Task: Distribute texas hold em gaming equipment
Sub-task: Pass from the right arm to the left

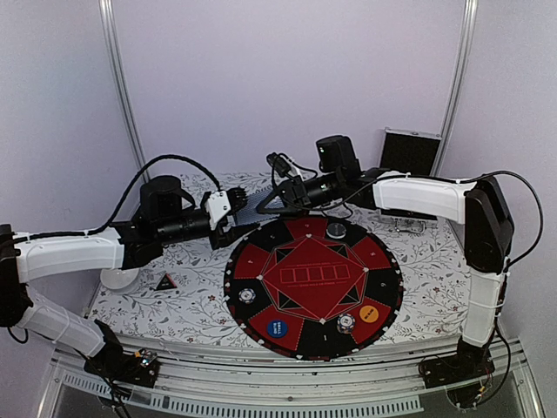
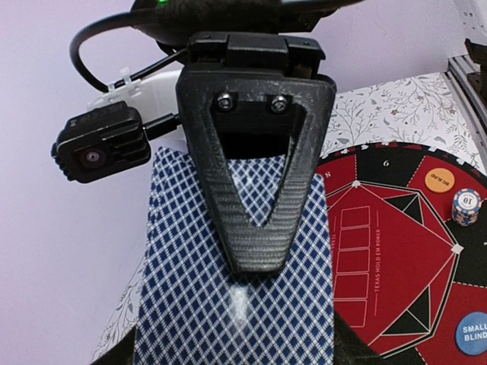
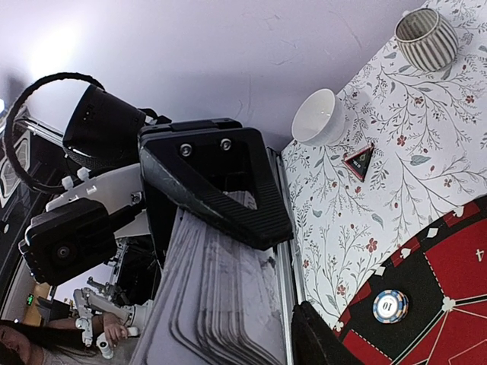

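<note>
A deck of playing cards (image 1: 258,209) with blue diamond backs hangs above the table's far edge, between both arms. My left gripper (image 1: 237,218) is shut on the deck (image 2: 228,304), its fingers on the deck's two faces. My right gripper (image 1: 280,198) meets the deck from the right, with one finger (image 2: 255,228) over the top card. In the right wrist view its near finger (image 3: 319,342) stands apart from the fanned card edges (image 3: 221,304). Striped chips (image 1: 249,295) (image 1: 346,322), a blue disc (image 1: 276,328) and an orange disc (image 1: 369,313) lie on the round red-and-black mat (image 1: 383,283).
A white bowl (image 1: 117,279) and a small black triangle (image 1: 165,281) sit on the floral cloth at the left. The ribbed cup (image 3: 426,38) stands beyond the bowl. A black silver-edged case (image 1: 409,152) stands at the back right. A dark chip (image 1: 337,230) lies on the mat's far side.
</note>
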Tool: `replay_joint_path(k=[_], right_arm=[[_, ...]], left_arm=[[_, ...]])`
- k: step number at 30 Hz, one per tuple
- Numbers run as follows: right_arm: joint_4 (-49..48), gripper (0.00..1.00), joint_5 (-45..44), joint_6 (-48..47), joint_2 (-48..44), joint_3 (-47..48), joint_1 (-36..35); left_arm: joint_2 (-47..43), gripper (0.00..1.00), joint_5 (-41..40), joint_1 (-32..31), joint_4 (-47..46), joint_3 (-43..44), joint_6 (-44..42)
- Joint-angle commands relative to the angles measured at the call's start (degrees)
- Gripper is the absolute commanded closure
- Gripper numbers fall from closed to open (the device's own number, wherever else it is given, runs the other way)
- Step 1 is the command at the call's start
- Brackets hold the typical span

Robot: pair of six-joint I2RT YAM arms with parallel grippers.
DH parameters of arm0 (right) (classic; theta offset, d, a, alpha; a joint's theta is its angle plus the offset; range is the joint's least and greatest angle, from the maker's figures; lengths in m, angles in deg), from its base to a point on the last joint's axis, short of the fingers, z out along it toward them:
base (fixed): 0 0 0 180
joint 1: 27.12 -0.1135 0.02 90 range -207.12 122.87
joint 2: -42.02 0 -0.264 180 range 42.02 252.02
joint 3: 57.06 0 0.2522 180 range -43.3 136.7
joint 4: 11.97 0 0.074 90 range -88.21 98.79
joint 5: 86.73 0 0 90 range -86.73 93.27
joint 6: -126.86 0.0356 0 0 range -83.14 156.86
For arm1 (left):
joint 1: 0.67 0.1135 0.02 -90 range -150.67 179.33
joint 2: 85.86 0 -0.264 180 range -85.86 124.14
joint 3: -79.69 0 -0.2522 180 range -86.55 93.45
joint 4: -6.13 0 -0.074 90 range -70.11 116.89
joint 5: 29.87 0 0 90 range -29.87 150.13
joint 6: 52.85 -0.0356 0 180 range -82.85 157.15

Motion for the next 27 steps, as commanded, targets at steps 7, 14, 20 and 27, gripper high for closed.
replay_joint_path(k=[7, 14, 20, 27], right_arm=[[6.80, 0.44, -5.02, -4.85, 0.12, 2.93, -0.17], [11.60, 0.36, -8.30, -7.14, 0.63, 5.37, -0.03], [17.27, 0.35, -11.82, -10.99, -0.64, 7.41, -0.08], [21.93, 0.36, -14.74, -13.71, -1.01, 9.26, -0.03]], left_arm=[[-3.34, 0.44, -0.75, 0.41, -0.66, -1.59, 1.40], [-3.38, 0.44, -1.22, 0.41, 0.04, -1.61, 1.45], [-3.05, 0.44, -2.67, 0.41, -0.09, -2.06, 1.32], [-2.86, 0.44, -3.46, 0.41, -0.02, -2.25, 1.40]])
